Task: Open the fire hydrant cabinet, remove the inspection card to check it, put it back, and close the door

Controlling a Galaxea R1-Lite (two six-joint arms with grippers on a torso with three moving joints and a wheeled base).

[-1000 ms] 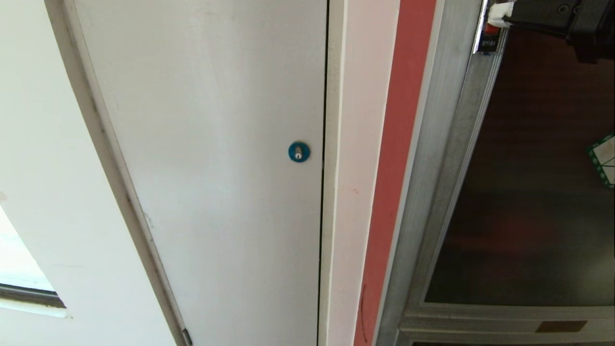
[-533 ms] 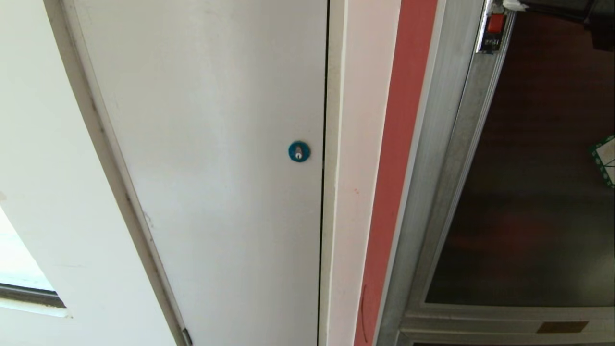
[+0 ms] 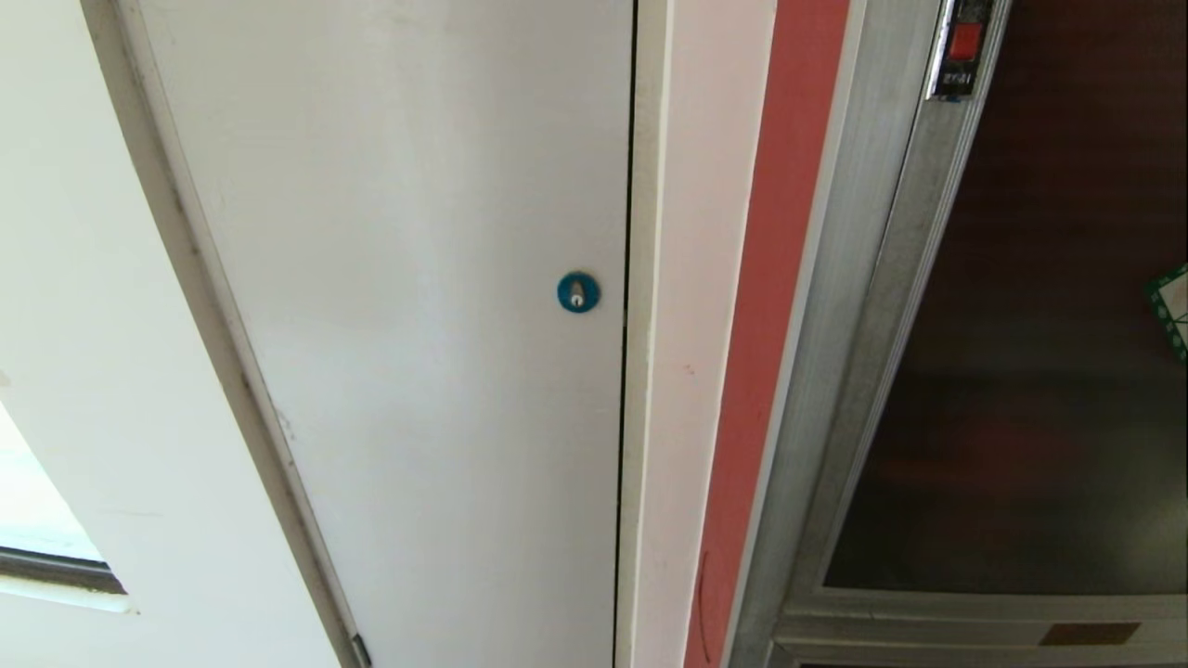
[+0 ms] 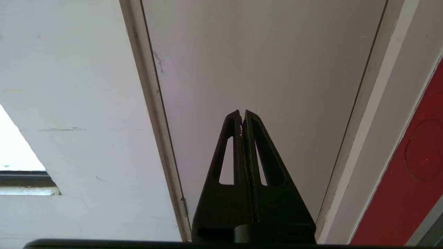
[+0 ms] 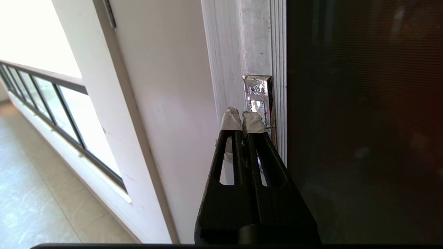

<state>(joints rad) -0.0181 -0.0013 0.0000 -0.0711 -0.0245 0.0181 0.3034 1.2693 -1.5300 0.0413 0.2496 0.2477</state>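
**Taped fingertips at the cabinet latch, door shut**

No writing can be read anywhere. The small metal latch [image 3: 962,48] has a red tab above a dark strip of print too fine to make out, and the green-bordered sticker [image 3: 1173,311] is cut off by the edge of the head view, only its corner showing.

The fire hydrant cabinet [image 3: 858,306] is framed in brushed, ribbed silver aluminium. The door [image 3: 1039,353] is a flat pane of dark tinted glass lying closed in that frame; below it a smaller dark panel starts, with an orange-brown label [image 3: 1089,635] whose text is illegible. Left of the cabinet runs a salmon-red strip of wall [image 3: 756,325], then a plain white door [image 3: 408,306] — matt, smooth, with a round blue lock [image 3: 577,292]. The inspection card is in no view.

The right gripper [image 5: 242,119] does not show in the head view. Its own wrist camera finds two black, slotted, wedge-shaped fingers, their tips wrapped in white tape, pressed together with nothing between them. The tips sit right in front of the shiny embossed latch plate on the door's frame; actual contact cannot be judged.

The left gripper [image 4: 242,114] points at the white door — bare black fingers closed tip to tip, holding nothing.
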